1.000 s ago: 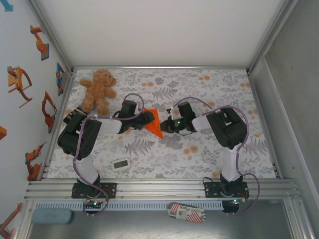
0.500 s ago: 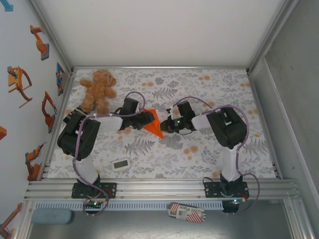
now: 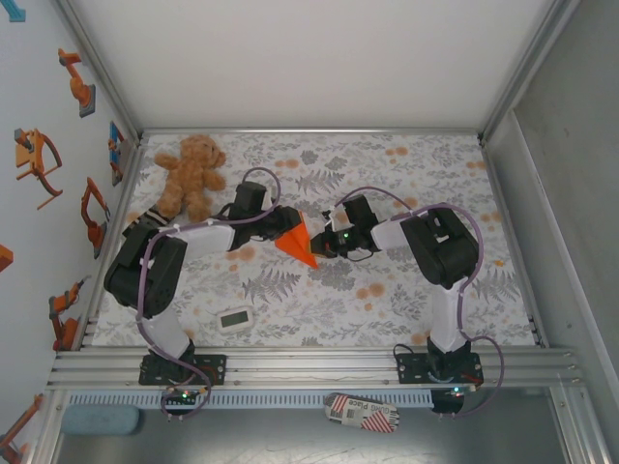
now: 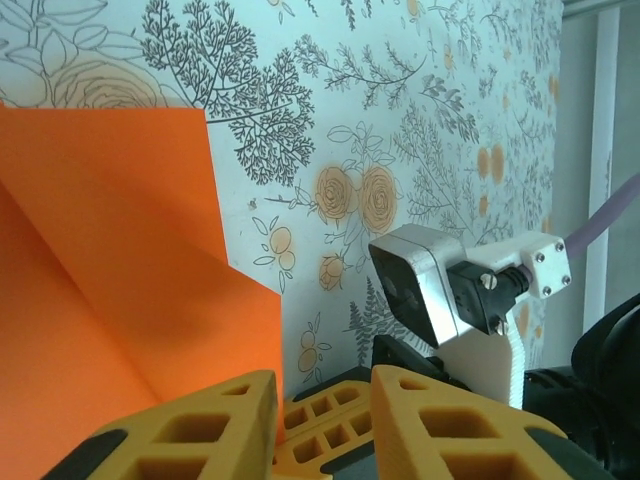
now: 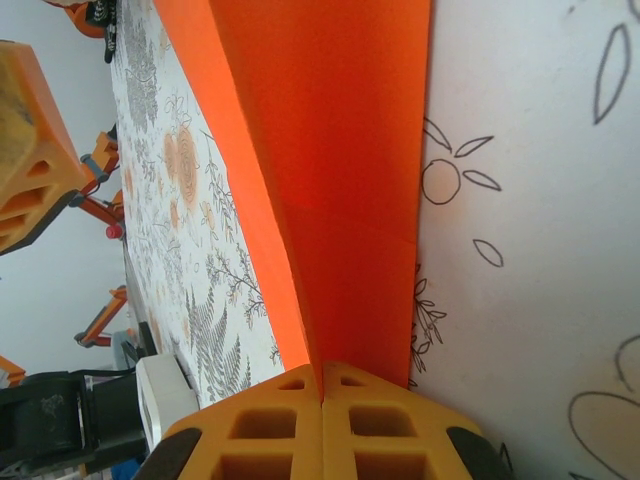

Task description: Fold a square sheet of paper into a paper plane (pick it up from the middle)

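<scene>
At the far left of the flowered table [image 3: 416,290] sits a brown teddy bear [image 3: 191,174], and a small white timer [image 3: 235,318] lies near the front edge, well apart from both arms. The left gripper [image 3: 283,228] reaches in from the left toward the middle of the table. In its wrist view, the left gripper's [image 4: 322,385] yellow fingers [image 4: 200,425] stand partly apart with a clear gap. The orange sheet of paper [image 4: 100,250] lies just beside the left-hand finger, and whether it touches that finger cannot be told. The sheet of paper [image 3: 298,244] is folded to a pointed shape and sits between the two grippers at the table's middle. To its right, the right gripper [image 3: 322,247] meets it. In the right wrist view, the right gripper's [image 5: 321,368] fingers are pressed fully together, pinching the sheet of paper [image 5: 330,150] where its crease runs into their seam.
</scene>
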`<state>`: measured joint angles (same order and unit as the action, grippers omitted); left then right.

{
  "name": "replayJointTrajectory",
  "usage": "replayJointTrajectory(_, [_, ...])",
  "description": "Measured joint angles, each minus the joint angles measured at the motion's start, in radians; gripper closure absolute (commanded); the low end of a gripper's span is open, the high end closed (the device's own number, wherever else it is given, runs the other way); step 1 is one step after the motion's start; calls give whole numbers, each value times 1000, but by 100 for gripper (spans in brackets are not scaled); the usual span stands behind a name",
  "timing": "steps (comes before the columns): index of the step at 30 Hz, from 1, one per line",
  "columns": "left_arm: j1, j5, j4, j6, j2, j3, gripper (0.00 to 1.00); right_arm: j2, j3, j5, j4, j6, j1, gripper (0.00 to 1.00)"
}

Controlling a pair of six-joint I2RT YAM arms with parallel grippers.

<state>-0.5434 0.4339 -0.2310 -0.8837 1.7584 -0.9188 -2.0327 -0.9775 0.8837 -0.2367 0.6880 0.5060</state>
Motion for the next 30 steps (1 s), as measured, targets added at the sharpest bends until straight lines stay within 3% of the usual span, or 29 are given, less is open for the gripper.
replayJointTrajectory(21, [2,65,-109,-4,126,37,82,-2,0,6,-2,0,-2,100])
replayJointTrajectory(30, [2,63,-109,-4,131,35,82,-2,0,8,-2,0,-3,92])
